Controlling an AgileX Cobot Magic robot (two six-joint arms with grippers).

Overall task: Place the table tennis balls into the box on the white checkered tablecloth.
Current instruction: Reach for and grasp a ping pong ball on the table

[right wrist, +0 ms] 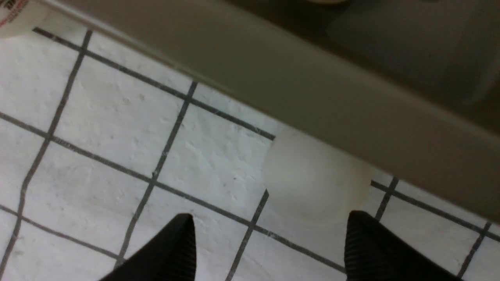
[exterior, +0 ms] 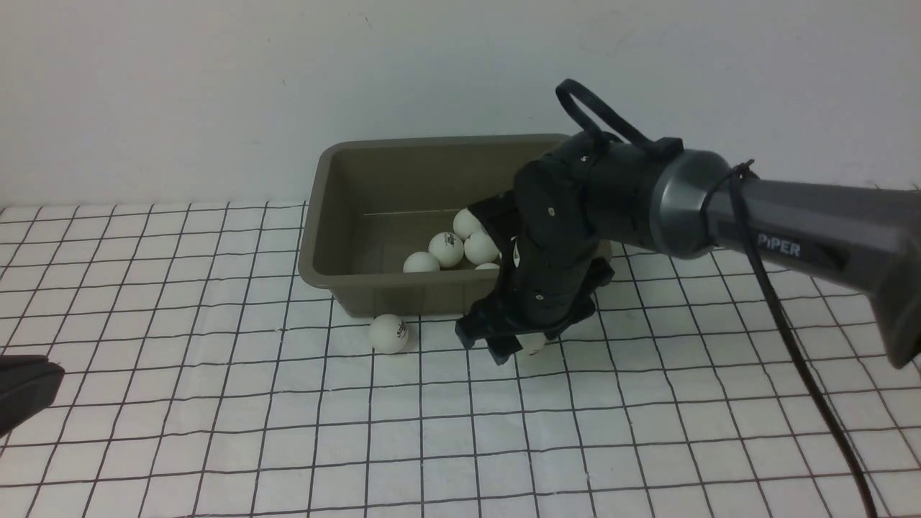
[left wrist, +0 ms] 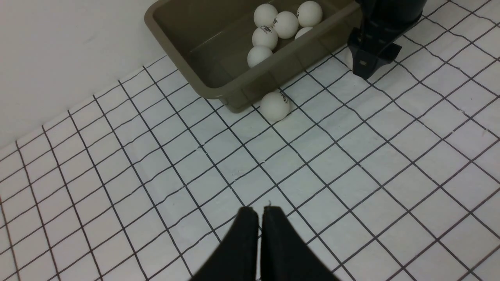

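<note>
The olive-grey box (exterior: 321, 216) stands on the white checkered tablecloth (exterior: 288, 432) near the wall and holds several table tennis balls (exterior: 446, 249). One ball (exterior: 388, 334) lies on the cloth against the box's front wall. Another ball (right wrist: 316, 179) lies against the same wall further right, just ahead of my open right gripper (right wrist: 269, 228), not yet between its fingertips (right wrist: 183, 242). In the front view the right gripper (exterior: 507, 344) points down over that ball (exterior: 534, 346). My left gripper (left wrist: 259, 220) is shut and empty, low at the left edge (exterior: 21, 388).
The box's front wall (right wrist: 312, 97) is right beside the right gripper's fingers. The left wrist view shows the box (left wrist: 187, 50), the balls in it (left wrist: 285, 24), the loose ball (left wrist: 274, 105) and the right gripper (left wrist: 367, 62). A bare white wall stands behind the box.
</note>
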